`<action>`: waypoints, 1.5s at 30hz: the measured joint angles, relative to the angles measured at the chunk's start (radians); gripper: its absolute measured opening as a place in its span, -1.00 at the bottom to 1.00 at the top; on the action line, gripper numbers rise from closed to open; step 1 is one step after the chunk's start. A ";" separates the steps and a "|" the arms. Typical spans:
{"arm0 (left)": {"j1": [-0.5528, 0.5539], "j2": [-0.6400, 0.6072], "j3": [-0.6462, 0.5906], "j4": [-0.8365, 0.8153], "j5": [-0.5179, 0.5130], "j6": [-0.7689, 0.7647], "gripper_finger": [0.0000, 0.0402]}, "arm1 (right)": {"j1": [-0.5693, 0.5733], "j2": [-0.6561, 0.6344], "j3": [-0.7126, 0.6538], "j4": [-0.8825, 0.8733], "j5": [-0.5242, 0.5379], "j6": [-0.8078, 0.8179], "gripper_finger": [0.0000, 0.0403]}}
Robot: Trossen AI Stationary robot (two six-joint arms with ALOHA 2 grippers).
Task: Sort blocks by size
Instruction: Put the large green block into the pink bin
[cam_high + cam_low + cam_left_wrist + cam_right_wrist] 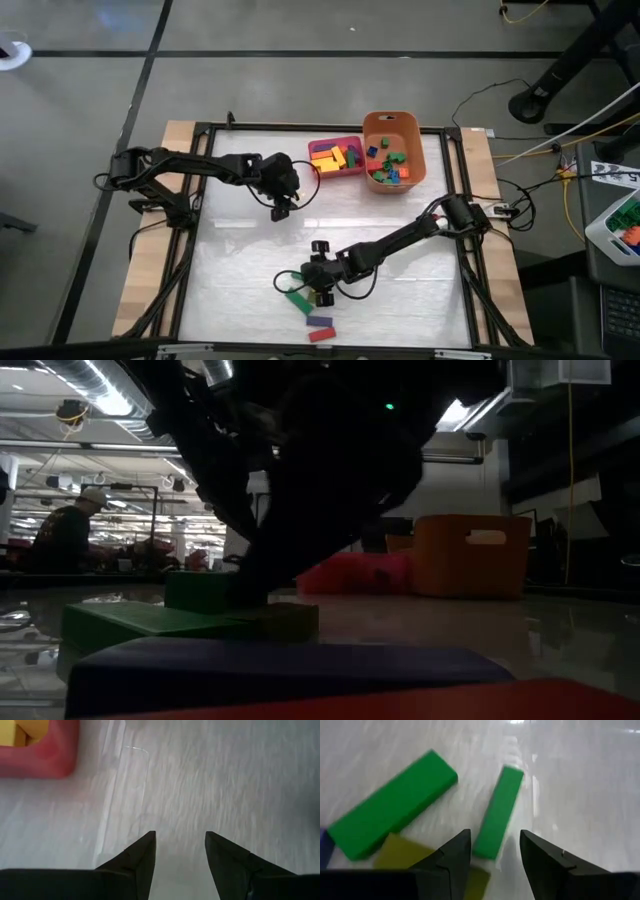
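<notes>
We hover our right gripper (495, 852), fingers spread and empty, over the narrow green bar (499, 810) at lower centre, and should straddle it squarely before clenching, while the left gripper (180, 851) waits released.

We are in a large industrial lab or workshop: bare ceiling ducts (215, 372) and strip lights (100, 398) run above the framed table (250, 260), a person (62, 530) works at benches beyond it, cables (560, 150) trail across grey floor.
</notes>
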 joint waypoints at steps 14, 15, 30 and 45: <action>0.001 -0.019 0.000 -0.037 -0.012 -0.053 -0.29 | -0.017 0.013 0.000 0.002 0.085 -0.092 -0.67; 0.001 -0.031 0.000 -0.059 -0.021 -0.052 -0.31 | -0.022 0.013 0.000 0.005 0.089 -0.115 -0.73; -0.016 -0.421 0.000 -0.374 -0.061 -0.078 -0.50 | -0.253 -0.156 0.002 -0.217 0.208 -0.395 -0.62; -0.099 -0.580 -0.107 -0.309 -0.076 -0.110 -0.50 | -0.649 -0.219 0.000 -0.340 0.308 -0.615 -0.61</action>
